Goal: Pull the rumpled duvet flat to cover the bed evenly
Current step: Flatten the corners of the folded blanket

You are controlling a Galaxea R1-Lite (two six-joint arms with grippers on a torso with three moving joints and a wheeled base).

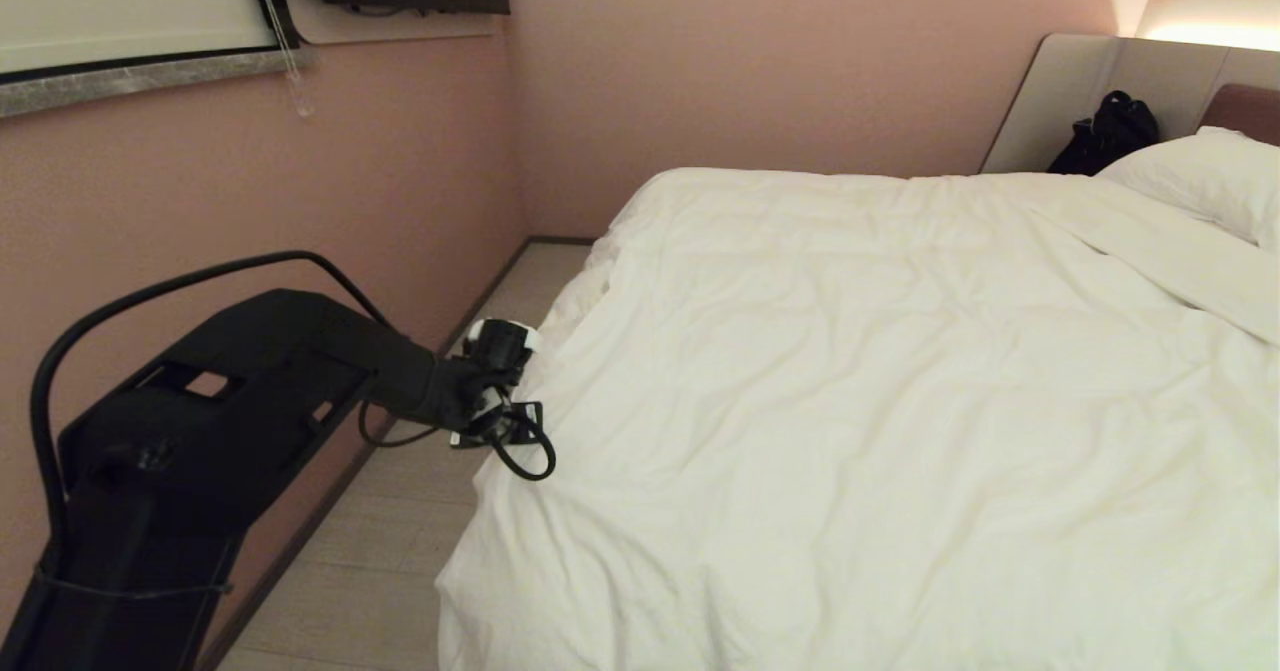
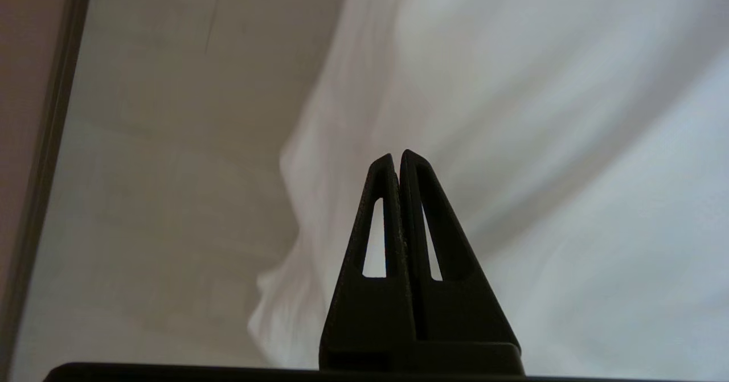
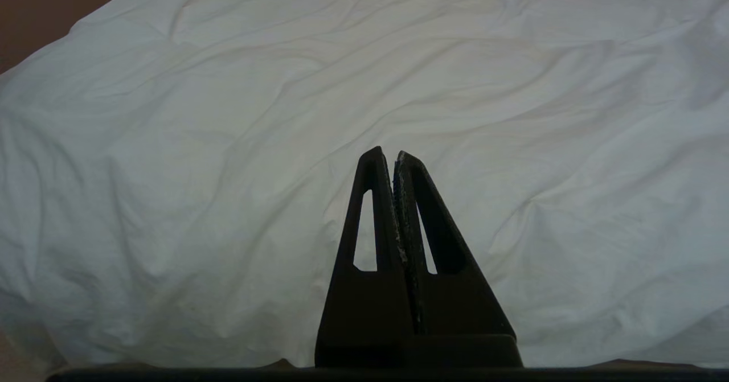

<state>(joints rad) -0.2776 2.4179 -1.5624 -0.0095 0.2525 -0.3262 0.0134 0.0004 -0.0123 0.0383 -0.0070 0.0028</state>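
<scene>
Left arm, head view: black links are reaching from the near left corner toward the bed's left edge, a cable looping under the wrist.
Left gripper, head view: it is hanging at the edge of the duvet, too tucked under the wrist to tell whether it is touching the cloth.
Duvet, head view: white and lightly creased, it is lying spread over the bed, its edge draping down the left side toward the floor.
Pillow, head view: it is sitting at the head end beside the headboard panel, with a black bag leaning against that panel.
Left gripper, left wrist view: the fingers are pressing together with nothing between them, pointing at the duvet's hanging edge where it is meeting the floor.
Right gripper, right wrist view: the fingers are pressing together, empty, pointing over the wrinkled duvet, which is filling almost the whole view.
</scene>
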